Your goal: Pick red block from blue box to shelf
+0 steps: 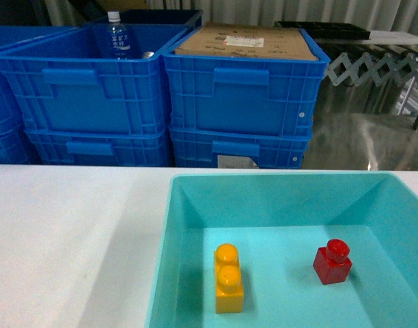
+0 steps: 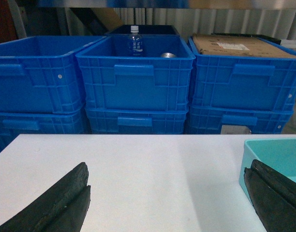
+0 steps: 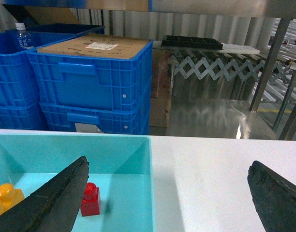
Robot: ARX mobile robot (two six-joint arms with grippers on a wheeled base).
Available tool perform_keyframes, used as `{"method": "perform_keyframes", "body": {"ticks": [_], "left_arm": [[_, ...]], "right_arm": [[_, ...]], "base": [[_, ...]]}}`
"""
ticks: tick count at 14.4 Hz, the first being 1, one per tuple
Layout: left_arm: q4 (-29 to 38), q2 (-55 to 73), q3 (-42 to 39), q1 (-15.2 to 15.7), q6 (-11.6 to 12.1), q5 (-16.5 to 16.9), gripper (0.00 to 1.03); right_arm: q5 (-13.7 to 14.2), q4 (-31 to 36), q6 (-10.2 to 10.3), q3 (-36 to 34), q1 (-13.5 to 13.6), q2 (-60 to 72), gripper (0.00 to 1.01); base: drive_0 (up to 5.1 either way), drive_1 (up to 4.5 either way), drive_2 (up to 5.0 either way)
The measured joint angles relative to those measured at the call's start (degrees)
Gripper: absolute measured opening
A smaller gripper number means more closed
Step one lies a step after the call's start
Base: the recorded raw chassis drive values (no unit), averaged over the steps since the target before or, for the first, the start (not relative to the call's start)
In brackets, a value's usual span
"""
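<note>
Resting upright on the floor of the blue box [image 1: 195, 205], the red block [image 1: 332, 262] sits toward its right wall, apart from the yellow brick [image 1: 229, 279]. Seen from the right wrist, the right pincer [image 3: 167, 203] stands wide apart above the box's right rim, the block just beside its left finger [image 3: 56, 203]. The left pincer [image 2: 167, 203] gapes over the white tabletop [image 2: 138, 164], left of the box.

Red block [image 1: 332, 262] stands upright on turquoise blue box [image 1: 188, 225] floor.

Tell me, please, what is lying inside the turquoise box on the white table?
Inside the blue box the red block and a yellow two-stud brick stand apart on its floor. The nearest strip of floor is cut off, unseen.
</note>
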Motion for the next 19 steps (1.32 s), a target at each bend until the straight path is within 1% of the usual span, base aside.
{"method": "perform_keyframes", "body": {"ticks": [19], "left_arm": [[0.0,0.0,0.0,0.0,0.0,0.0,0.98]], "right_arm": [[0.0,0.0,0.0,0.0,0.0,0.0,0.98]], "base": [[0.0,0.00,0.0]]}}
